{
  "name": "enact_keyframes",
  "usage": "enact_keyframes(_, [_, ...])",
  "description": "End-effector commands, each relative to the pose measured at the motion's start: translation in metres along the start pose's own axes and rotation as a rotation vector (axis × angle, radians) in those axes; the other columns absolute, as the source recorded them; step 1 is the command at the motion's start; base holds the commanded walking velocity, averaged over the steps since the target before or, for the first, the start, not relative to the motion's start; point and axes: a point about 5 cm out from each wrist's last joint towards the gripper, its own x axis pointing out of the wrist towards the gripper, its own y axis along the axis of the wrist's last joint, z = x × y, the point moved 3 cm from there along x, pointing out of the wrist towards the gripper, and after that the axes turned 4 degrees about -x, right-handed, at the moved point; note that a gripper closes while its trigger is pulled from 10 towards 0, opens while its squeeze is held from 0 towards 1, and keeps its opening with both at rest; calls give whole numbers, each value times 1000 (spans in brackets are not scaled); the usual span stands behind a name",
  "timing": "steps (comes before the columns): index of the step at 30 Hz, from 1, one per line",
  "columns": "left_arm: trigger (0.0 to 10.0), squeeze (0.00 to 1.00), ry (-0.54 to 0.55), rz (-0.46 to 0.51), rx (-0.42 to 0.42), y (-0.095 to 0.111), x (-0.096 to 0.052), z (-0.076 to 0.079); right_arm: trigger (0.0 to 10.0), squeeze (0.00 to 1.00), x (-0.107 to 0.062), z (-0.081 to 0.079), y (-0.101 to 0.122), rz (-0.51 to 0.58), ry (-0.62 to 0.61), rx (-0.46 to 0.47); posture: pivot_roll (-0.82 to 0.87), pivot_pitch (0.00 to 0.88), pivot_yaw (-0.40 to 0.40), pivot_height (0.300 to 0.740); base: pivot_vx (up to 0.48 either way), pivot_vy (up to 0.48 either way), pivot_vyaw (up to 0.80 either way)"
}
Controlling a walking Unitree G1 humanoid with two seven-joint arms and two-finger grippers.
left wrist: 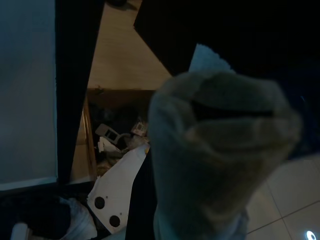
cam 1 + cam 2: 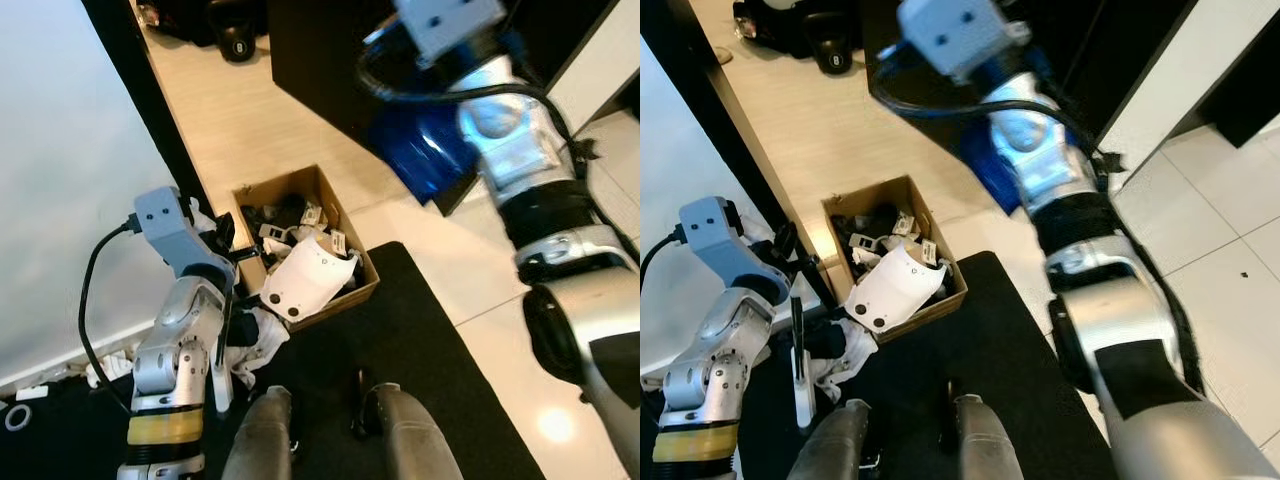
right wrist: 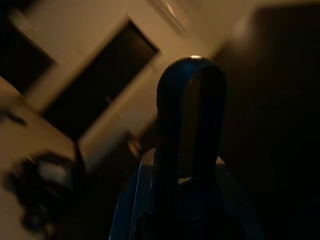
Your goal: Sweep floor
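The step in hand seems to be collecting litter, and to do it well the robot should, I think, bring the sweeping tool low to the black floor mat (image 2: 400,330) and push the scraps in one direction, away from the open brown cardboard box (image 2: 345,215) of mixed dark and white parts. The left gripper (image 2: 228,262) hovers at the near left wall of this box. If it is clenched or released, I cannot tell, because a blurred grey padded shape (image 1: 220,150) covers its wrist view. The crumpled white scraps (image 2: 255,345) lie on the mat just under and behind these jaws, beside a slim white and black stick (image 2: 796,350) that stands upright there. The right arm (image 2: 520,150) is lifted high, and a shiny blue plastic object (image 2: 420,150) is close to its wrist. Its rounded dark blue handle (image 3: 191,120) stands directly before the right jaws, but their state I cannot tell.
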Motion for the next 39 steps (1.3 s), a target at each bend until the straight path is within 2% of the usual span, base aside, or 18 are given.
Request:
enact_keyframes(1, [10000,0,-16,-14,13,-5,-1,4,10000,0,-3,16,-5,-28,-52,4,-3,208,-59,740,0,0,0])
enact_keyframes(2, [10000,0,-16,-14,13,-5,-1,4,10000,0,-3,16,-5,-28,-52,4,-3,208,-59,740,0,0,0])
enact_keyframes(4, [10000,0,-36,-29,24,-8,-2,7,10000,0,-26,39,-34,-186,-131,84,-10,205,-58,740,0,0,0])
enact_keyframes(5, [10000,0,-36,-29,24,-8,-2,7,10000,0,-26,39,-34,-186,-131,84,-10,205,-58,740,0,0,0])
enact_keyframes(6, [10000,0,-43,-34,26,-9,-3,8,10000,0,-40,50,-47,-260,-160,104,-15,203,-56,740,0,0,0])
enact_keyframes(7, [10000,0,-45,-38,28,-10,-4,7,10000,0,-56,57,-59,-326,-158,88,-20,202,-53,740,0,0,0])
enact_keyframes(10, [10000,0,-46,-39,29,-10,-5,6,10000,0,-67,62,-65,-365,-152,72,-21,202,-52,740,0,0,0])
enact_keyframes(11, [10000,0,-41,-41,32,-10,-6,3,10000,0,-79,64,-73,-407,-145,58,-29,202,-47,740,0,0,0])
enact_keyframes(12, [10000,0,-31,-41,36,-10,-6,0,10000,0,-97,62,-84,-471,-136,77,-35,204,-42,740,0,0,0])
enact_keyframes(14, [10000,0,-31,-41,36,-10,-6,0,10000,0,-97,62,-84,-471,-136,77,-35,204,-42,740,0,0,0])
enact_keyframes(15, [10000,0,-22,-41,41,-10,-5,-2,10000,0,-111,59,-92,-524,-133,100,-35,205,-38,740,0,0,0])
enact_keyframes(17, [10000,0,7,-31,55,-7,-4,-9,10000,0,-144,37,-106,-628,-99,183,-37,207,-31,740,0,0,0])
enact_keyframes(19, [10000,0,26,-22,62,-4,-3,-14,10000,0,-164,16,-109,-687,-86,248,-37,206,-28,740,0,0,0])
enact_keyframes(22, [10000,0,35,-16,65,-2,-4,-19,10000,0,-173,-2,-105,-694,-76,297,-35,206,-25,740,0,0,0])
enact_keyframes(27, [10000,0,41,-9,70,0,-5,-21,10000,0,-177,-17,-100,-696,-106,372,-22,205,-24,740,0,0,0])
enact_keyframes(31, [10000,0,47,-3,68,1,-7,-24,10000,0,-172,-24,-89,-644,-118,392,-18,205,-23,740,0,0,0])
enact_keyframes(34, [10000,0,54,-5,66,-1,-9,-27,10000,0,-164,-34,-76,-589,-49,378,-18,203,-25,740,0,0,0])
enact_keyframes(39, [10000,0,56,-5,69,-2,-9,-27,10000,0,-161,-41,-71,-580,-41,412,-15,200,-26,740,0,0,0])
